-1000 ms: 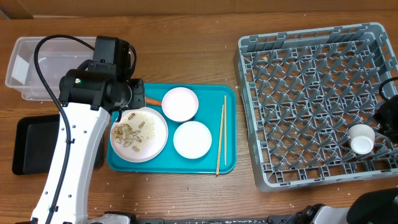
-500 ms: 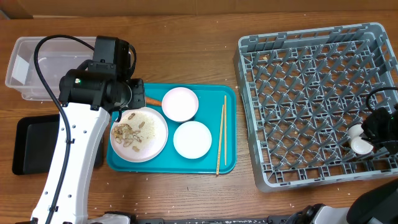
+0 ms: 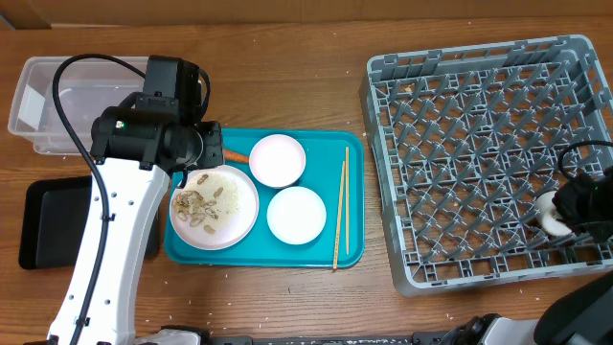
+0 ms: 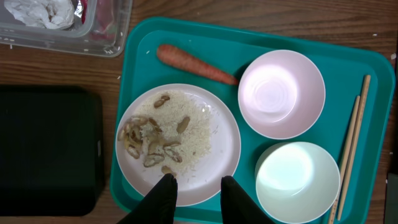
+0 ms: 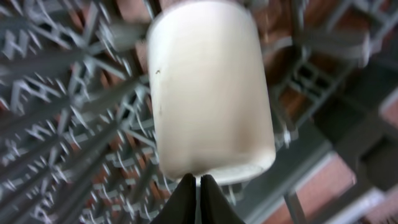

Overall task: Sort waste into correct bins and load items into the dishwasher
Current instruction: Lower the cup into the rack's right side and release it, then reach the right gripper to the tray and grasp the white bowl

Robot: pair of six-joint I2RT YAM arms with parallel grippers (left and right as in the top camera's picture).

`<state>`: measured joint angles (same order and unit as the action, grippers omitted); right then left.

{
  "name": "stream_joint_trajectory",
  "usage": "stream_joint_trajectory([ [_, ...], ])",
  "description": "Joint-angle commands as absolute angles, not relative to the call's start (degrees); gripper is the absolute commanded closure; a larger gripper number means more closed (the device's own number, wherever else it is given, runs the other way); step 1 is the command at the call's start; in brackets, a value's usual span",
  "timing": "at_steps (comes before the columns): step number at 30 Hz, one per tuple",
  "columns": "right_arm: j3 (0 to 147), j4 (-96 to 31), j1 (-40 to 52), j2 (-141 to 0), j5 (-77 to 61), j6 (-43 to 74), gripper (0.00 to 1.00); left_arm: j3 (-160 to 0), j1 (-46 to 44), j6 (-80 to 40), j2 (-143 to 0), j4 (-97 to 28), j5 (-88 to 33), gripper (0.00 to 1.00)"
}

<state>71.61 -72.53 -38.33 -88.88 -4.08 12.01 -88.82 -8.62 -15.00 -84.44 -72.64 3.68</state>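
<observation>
- Done so far: the cup (image 3: 549, 213) lies in the rack (image 3: 460, 115), at the lower right of the overhead view. The tissue (image 4: 40, 11) and wrapper (image 4: 104, 12) are seen inside the tub (image 4: 62, 45), at the upper left of the left wrist view.
- Left to do: the carrot (image 4: 196, 63), the plate (image 4: 221, 158) with scraps (image 4: 146, 140), 2 bowls (image 4: 281, 93) and the chopsticks (image 4: 351, 155) are all on the teal tray (image 4: 140, 62), mid-frame. Nothing is seen in the black tray (image 4: 43, 149).
- The jaws of the left gripper (image 4: 198, 182) are held slightly spread and empty above the plate's lower rim.
- The jaws of the right gripper (image 5: 198, 186) are pressed together at the cup's edge; a pinch on its wall cannot be confirmed.
- Roughly a third of the task is judged finished.
</observation>
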Motion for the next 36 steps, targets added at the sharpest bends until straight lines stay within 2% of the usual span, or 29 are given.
stream_joint_trajectory([
  [1, 71.6, -68.3, -38.6, -88.7, -3.2, 13.1, 0.92, -89.3, -8.6, -15.4, -84.3, -72.7, 3.4, 0.73],
  [3, 71.6, -64.5, -38.6, -88.7, -2.3, 15.1, 0.92, -89.3, -8.6, -15.4, -84.3, -72.7, 3.4, 0.74],
  [5, 71.7, -61.4, -38.6, -88.7, -2.4, 15.3, 0.87, -89.3, -8.6, -15.4, -84.3, -72.9, 3.4, 0.74],
  [8, 73.0, -61.6, -38.6, -88.7, -4.0, 15.3, 0.86, -89.3, -8.6, -15.3, -84.3, -73.5, 3.4, 0.74],
  [11, 75.4, -64.2, -38.6, -88.7, -4.8, 15.2, 0.80, -89.3, -8.6, -15.2, -84.3, -73.5, 3.4, 0.73],
  [17, 84.4, -71.5, -38.6, -87.1, -10.5, 14.1, 0.72, -89.3, -8.6, -15.2, -84.3, -73.5, 3.4, 0.59],
  [19, 88.9, -74.2, -38.6, -86.1, -19.3, 9.3, 0.66, -89.3, -8.6, -15.2, -84.3, -73.7, 3.4, 0.57],
  [20, 90.5, -75.4, -38.6, -85.8, -23.3, 7.0, 0.60, -89.3, -8.6, -15.2, -84.3, -73.8, 3.4, 0.56],
  [21, 93.9, -78.8, -38.4, -84.9, -34.4, 0.0, 0.51, -89.3, -8.6, -15.2, -84.3, -74.0, 3.4, 0.53],
  [23, 96.1, -82.3, -37.4, -83.6, -43.7, -6.8, 0.50, -89.3, -8.6, -15.2, -84.3, -74.2, 3.4, 0.50],
  [25, 96.6, -84.7, -35.2, -82.0, -46.7, -9.0, 0.50, -89.3, -8.6, -15.2, -84.3, -74.3, 3.4, 0.48],
  [29, 96.6, -88.6, -27.2, -80.4, -43.4, -11.0, 0.49, -89.3, -8.6, -15.2, -84.3, -74.8, 3.4, 0.46],
  [36, 94.7, -88.1, -4.7, -80.6, -34.4, -9.1, 0.48, -89.3, -8.2, -15.6, -84.3, -76.7, 3.4, 0.42],
])
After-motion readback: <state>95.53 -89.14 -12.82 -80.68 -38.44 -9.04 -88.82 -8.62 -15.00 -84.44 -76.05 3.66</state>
